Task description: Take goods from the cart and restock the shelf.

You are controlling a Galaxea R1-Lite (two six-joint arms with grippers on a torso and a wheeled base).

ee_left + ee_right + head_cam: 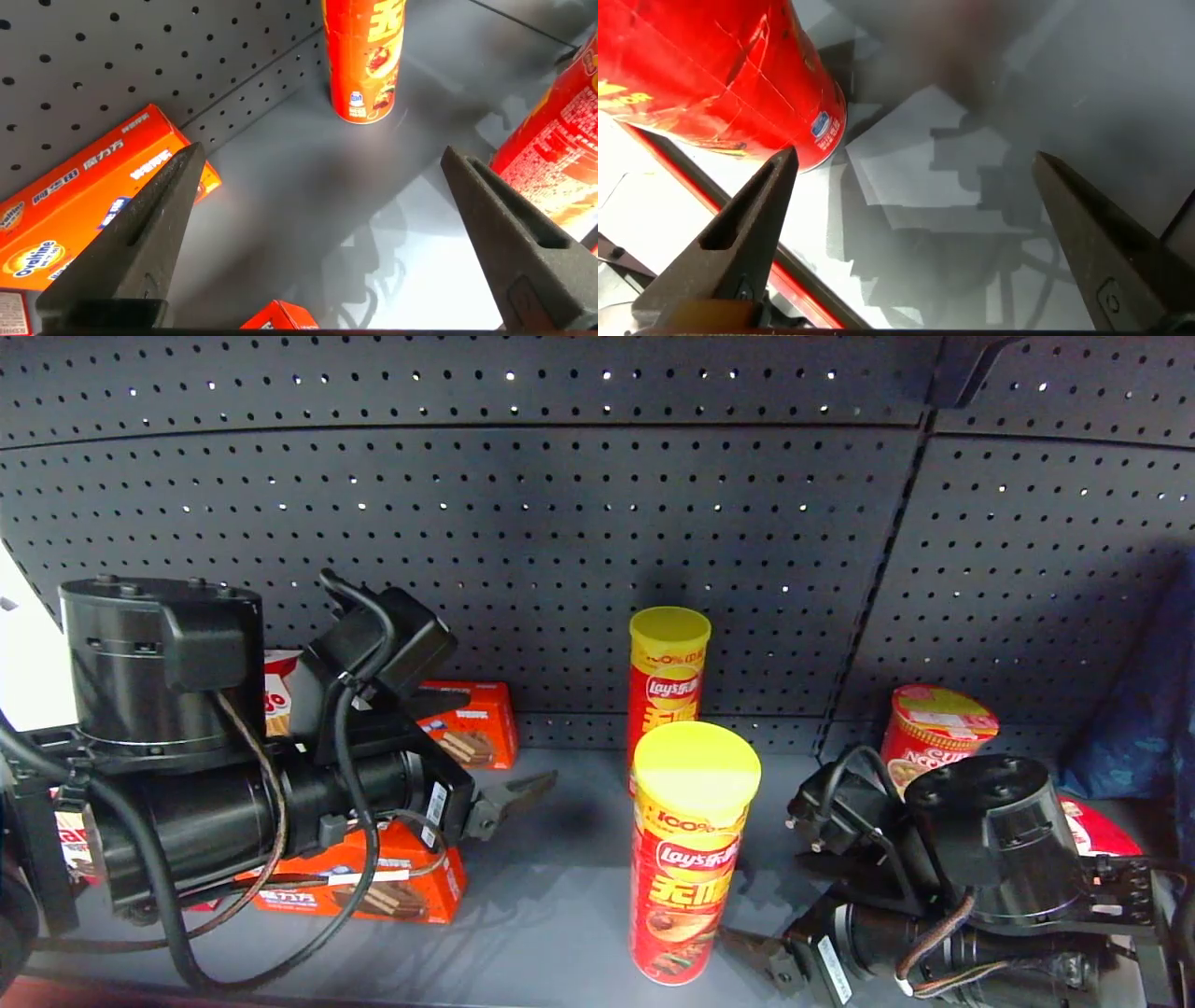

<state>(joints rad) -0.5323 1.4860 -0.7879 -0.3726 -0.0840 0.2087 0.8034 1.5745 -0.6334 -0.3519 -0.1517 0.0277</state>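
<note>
Front can (pixel 695 849) upright on shelf (pixel 560 896), near front edge; long axis vertical, yellow lid up. Rear can (pixel 667 677) behind it by back panel, same pose. Right gripper (pixel 915 159) wide open, empty, just beside front can's base. Left gripper (pixel 322 154) wide open, empty, between orange box (pixel 392 887) and cans. Risk: can tall and narrow; sideways brush from right finger likely tips it off edge or into rear can.
</note>
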